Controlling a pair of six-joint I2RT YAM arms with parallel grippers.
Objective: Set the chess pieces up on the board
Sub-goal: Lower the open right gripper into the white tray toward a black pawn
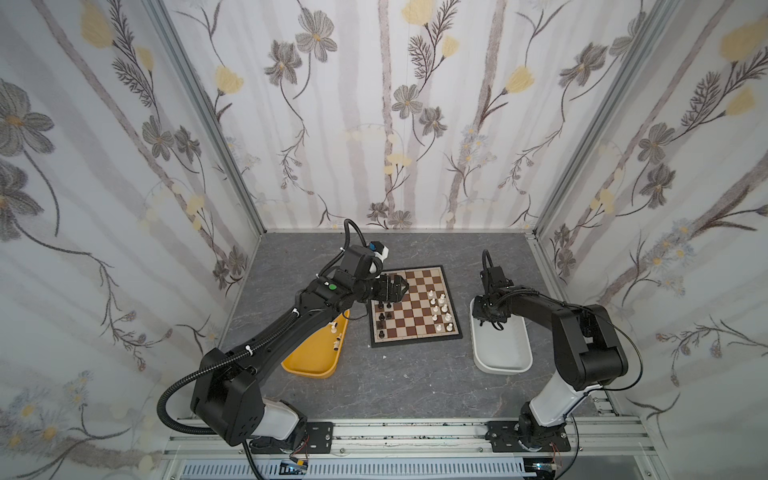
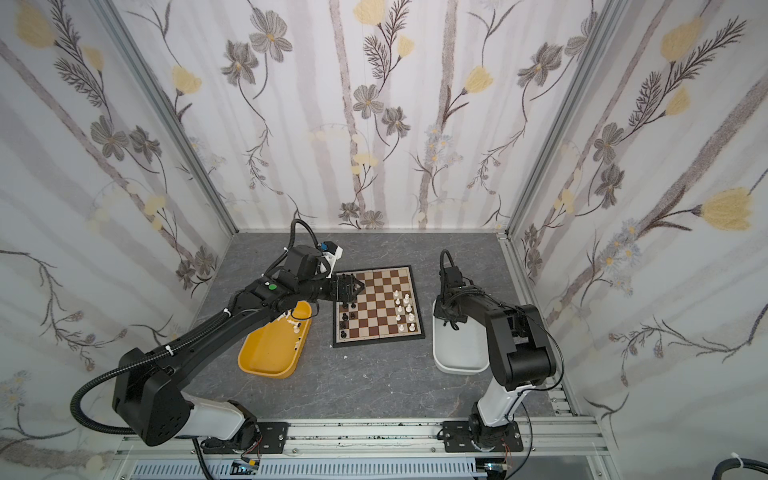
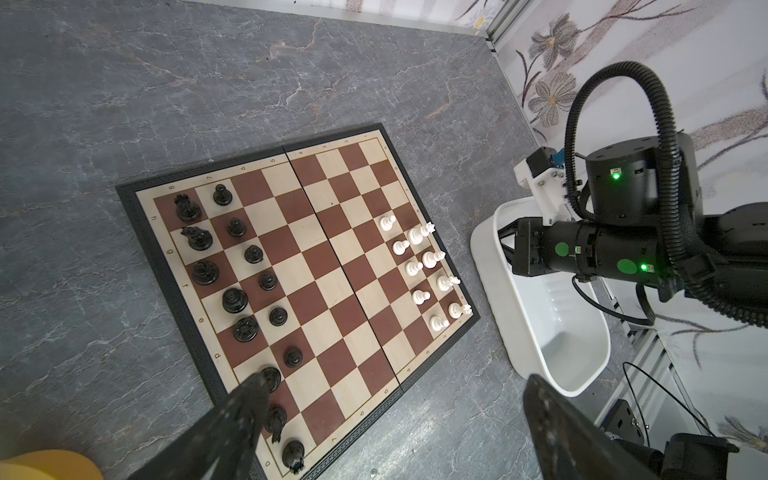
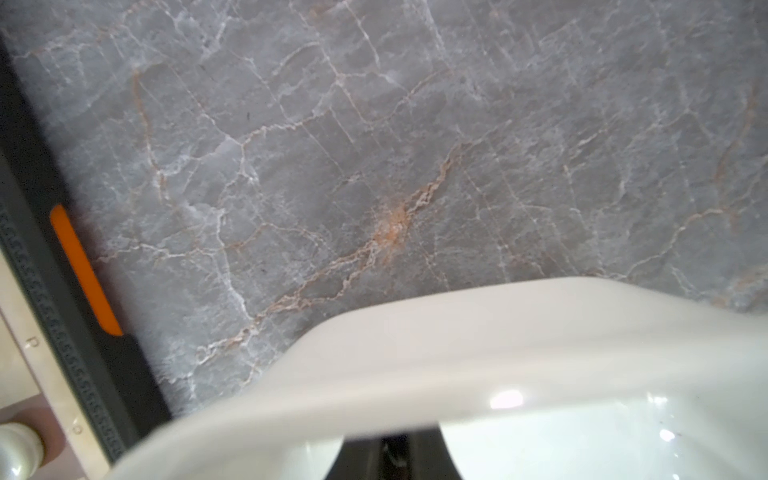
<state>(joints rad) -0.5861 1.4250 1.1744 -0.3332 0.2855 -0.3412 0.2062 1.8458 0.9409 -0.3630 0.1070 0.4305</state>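
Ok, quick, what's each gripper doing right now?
Left gripper: open, holding nothing, above the board.
Right gripper: shut inside the white tub; holding anything, cannot tell.

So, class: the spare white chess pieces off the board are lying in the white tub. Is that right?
No. The spare white chess pieces off the board are lying in the yellow tub; both top views show it.

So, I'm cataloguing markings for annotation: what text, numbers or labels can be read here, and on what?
"8", "7", "6", "5", "4", "3": board border, left wrist view.
"h", "g", "f", "e", "d": border beside the black pieces, same view.
Right wrist view: two border letters, too blurred.
Top views: border marks too small.
No brands or labels elsewhere.
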